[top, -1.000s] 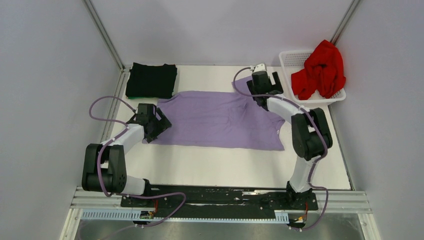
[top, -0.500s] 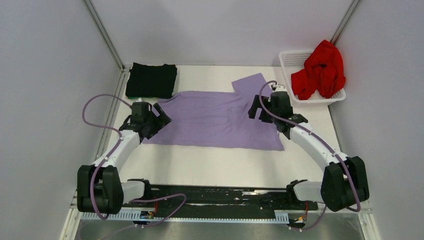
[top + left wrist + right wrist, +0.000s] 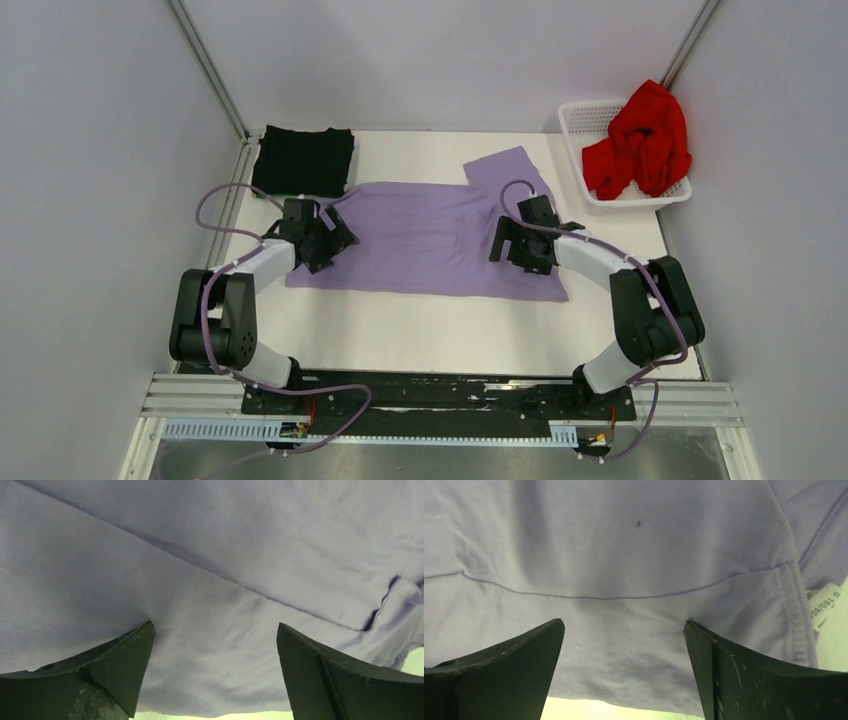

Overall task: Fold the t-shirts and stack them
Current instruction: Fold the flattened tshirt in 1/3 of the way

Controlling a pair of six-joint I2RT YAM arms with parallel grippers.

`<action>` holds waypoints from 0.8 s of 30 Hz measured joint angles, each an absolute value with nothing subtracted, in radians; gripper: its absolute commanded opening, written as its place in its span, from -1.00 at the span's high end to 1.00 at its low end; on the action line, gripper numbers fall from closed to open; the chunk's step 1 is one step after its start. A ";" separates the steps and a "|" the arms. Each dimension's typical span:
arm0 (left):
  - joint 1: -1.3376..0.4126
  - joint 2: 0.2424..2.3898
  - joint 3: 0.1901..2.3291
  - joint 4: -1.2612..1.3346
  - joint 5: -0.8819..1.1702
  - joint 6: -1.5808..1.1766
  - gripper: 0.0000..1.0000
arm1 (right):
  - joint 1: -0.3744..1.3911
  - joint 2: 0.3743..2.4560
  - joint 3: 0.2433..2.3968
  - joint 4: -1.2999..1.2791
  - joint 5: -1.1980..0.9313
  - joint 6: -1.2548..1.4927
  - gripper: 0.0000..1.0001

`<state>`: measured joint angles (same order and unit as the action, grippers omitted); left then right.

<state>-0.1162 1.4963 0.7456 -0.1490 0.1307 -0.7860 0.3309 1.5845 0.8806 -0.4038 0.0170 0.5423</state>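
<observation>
Left claw (image 3: pixel 322 240) spread wide, nothing gripped, set over left end of lavender t-shirt (image 3: pixel 430 235). Right claw (image 3: pixel 520 245) likewise wide, over right end. Shirt laid flat on tabletop (image 3: pixel 450 330). Cloth judged light, limp, wrinkle-prone; best pinched at end edges. Black t-shirt (image 3: pixel 303 160) folded far-left; red t-shirt (image 3: pixel 640 140) in basket (image 3: pixel 572 108).

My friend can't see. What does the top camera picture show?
A purple t-shirt lies spread flat on a table, with the left gripper and right gripper open over it. A folded black t-shirt lies back left; a red t-shirt fills a white basket back right.
</observation>
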 measured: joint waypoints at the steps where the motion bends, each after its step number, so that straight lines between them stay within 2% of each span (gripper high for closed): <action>1: -0.133 1.496 0.739 -0.142 0.128 -0.786 -1.00 | 0.332 1.584 0.884 -0.412 0.030 0.553 -1.00; 5: -0.197 1.437 0.686 -0.141 0.102 -0.796 -1.00 | 0.333 1.583 0.888 -0.490 0.115 0.612 -1.00; 11: -0.320 1.210 0.542 -0.277 0.070 -0.851 -1.00 | 0.321 1.515 0.825 -0.650 0.211 0.696 -1.00; 19: -0.402 0.948 0.421 -0.447 0.071 -0.927 -1.00 | 0.305 1.457 0.784 -0.780 0.191 0.811 -1.00; 24: -0.411 0.866 0.388 -0.490 0.085 -0.969 -1.00 | 0.305 1.429 0.764 -0.833 0.178 0.857 -1.00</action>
<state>-0.4107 0.8661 0.3878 -0.4900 0.0853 -0.9691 0.3046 1.4288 0.7635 -0.8326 0.1776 0.8566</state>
